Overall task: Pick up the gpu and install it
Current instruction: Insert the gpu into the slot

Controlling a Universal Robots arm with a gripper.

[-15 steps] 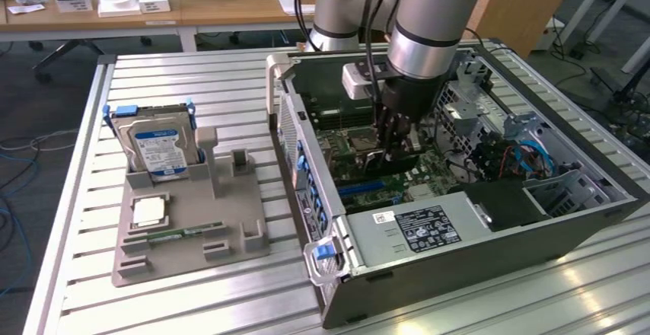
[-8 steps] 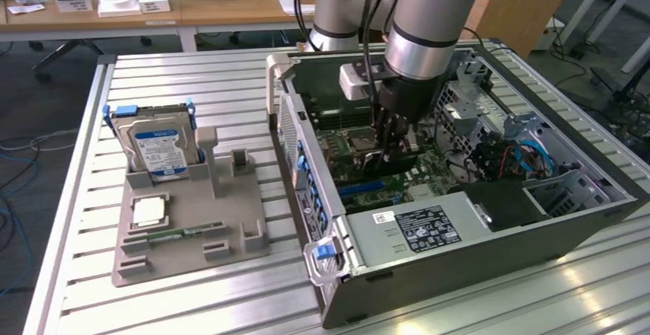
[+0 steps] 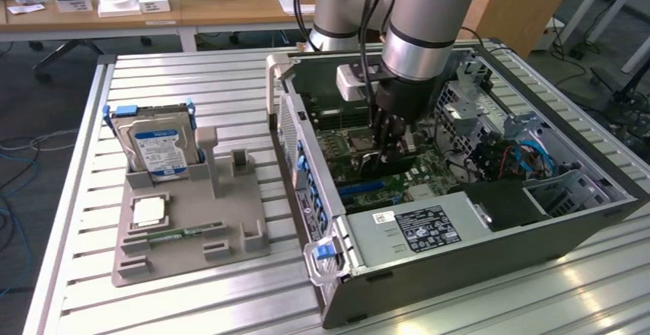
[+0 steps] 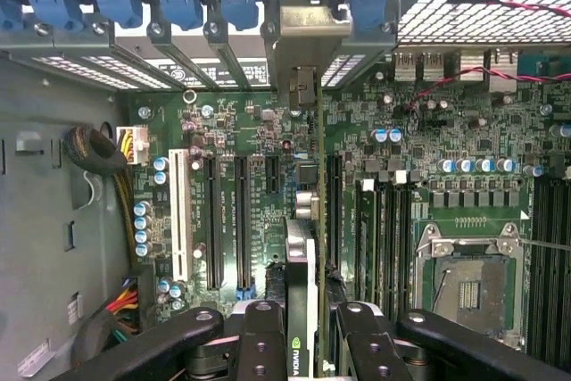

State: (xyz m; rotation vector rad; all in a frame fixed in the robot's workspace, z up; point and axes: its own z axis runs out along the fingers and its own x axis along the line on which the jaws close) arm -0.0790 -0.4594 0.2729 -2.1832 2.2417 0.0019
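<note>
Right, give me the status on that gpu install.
Done: the pickup. The gpu is off the table and inside the open computer case. In hand: the gripper is shut on it, holding it edge-on over the motherboard among the expansion slots. Left: the card is not yet released, and whether it is fully seated cannot be told.

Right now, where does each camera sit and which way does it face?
Exterior view: off the arm, raised, looking down slantwise into the open computer case; the arm shows.
Wrist view: on the wrist, facing down past the gripper onto the motherboard; its fingers clamp the gpu.
Shared: the case's motherboard and the gripper.
</note>
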